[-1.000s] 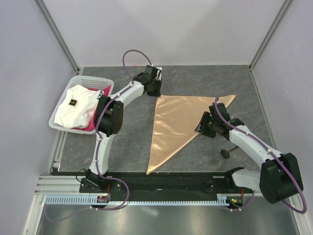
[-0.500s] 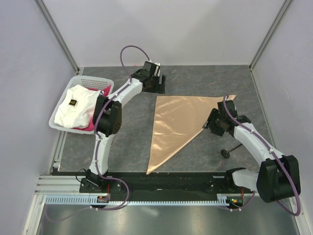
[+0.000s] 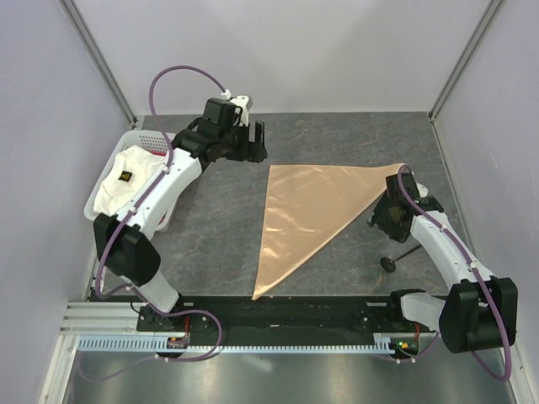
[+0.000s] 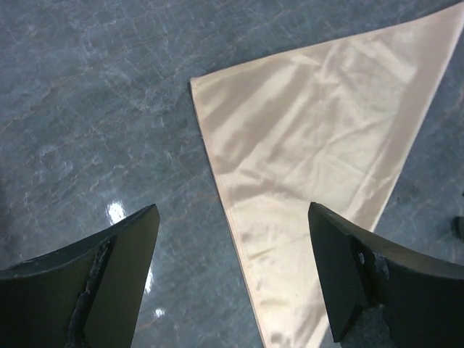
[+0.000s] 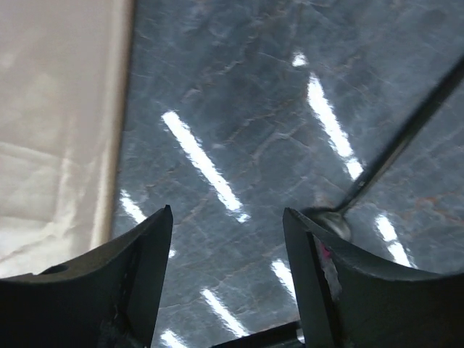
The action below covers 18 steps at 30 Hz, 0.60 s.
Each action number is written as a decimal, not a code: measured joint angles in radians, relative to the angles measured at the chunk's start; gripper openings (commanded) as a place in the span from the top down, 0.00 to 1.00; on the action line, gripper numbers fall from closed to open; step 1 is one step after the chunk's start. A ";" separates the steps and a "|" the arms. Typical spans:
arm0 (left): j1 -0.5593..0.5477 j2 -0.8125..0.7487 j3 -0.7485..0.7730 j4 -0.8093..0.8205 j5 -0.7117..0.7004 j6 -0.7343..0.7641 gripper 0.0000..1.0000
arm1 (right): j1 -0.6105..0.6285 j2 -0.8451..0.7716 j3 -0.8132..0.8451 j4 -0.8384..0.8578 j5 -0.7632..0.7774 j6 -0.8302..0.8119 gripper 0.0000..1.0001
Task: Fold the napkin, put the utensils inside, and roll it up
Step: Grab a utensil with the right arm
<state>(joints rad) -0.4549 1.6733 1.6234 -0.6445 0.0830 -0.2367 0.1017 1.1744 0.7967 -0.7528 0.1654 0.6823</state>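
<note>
The napkin (image 3: 307, 206) lies flat on the table, folded into a peach-tan triangle with its long point toward the arm bases. It fills the upper right of the left wrist view (image 4: 319, 138) and shows at the left edge of the right wrist view (image 5: 58, 109). My left gripper (image 3: 255, 143) (image 4: 233, 209) hangs open above the table by the napkin's far left corner, holding nothing. My right gripper (image 3: 383, 220) (image 5: 228, 212) stands open over bare table just right of the napkin. A black spoon (image 3: 390, 263) (image 5: 335, 222) lies beside its right finger, its handle running away to the upper right.
A white basket (image 3: 139, 139) stands at the back left, holding a white cloth (image 3: 126, 181) and a pink-red cloth (image 3: 157, 151). Grey walls enclose the table on three sides. The black base rail (image 3: 278, 311) runs along the near edge.
The left gripper opened, let go of the napkin's far left corner and rose back to the left. The right gripper opened wider and moved right off the napkin toward the spoon.
</note>
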 measured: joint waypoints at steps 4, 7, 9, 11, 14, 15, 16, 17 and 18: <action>0.000 -0.087 -0.070 -0.026 0.018 0.004 0.09 | 0.000 -0.002 -0.013 -0.059 0.053 0.003 0.38; 0.000 -0.112 -0.143 -0.035 0.030 0.004 0.10 | 0.002 -0.002 -0.040 -0.084 0.074 0.006 0.43; 0.000 -0.114 -0.187 -0.037 0.031 0.004 0.10 | 0.012 -0.001 -0.061 -0.102 0.080 0.010 0.44; 0.000 -0.114 -0.217 -0.043 0.032 0.004 0.10 | 0.038 0.002 -0.070 -0.118 0.084 0.016 0.44; 0.000 -0.114 -0.232 -0.048 0.038 0.004 0.10 | 0.109 0.023 -0.070 -0.137 0.107 0.034 0.44; 0.000 -0.115 -0.233 -0.048 0.042 0.004 0.10 | 0.132 0.034 -0.070 -0.143 0.113 0.041 0.43; 0.000 -0.115 -0.236 -0.047 0.045 0.004 0.10 | 0.151 0.043 -0.070 -0.149 0.121 0.048 0.44; 0.000 -0.116 -0.238 -0.046 0.048 0.004 0.10 | 0.164 0.051 -0.070 -0.154 0.128 0.055 0.44; 0.000 -0.116 -0.239 -0.046 0.050 0.004 0.10 | 0.170 0.055 -0.070 -0.159 0.134 0.060 0.43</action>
<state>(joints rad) -0.4549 1.5570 1.3842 -0.6903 0.1326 -0.2325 0.2714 1.2293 0.7265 -0.9115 0.2989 0.7422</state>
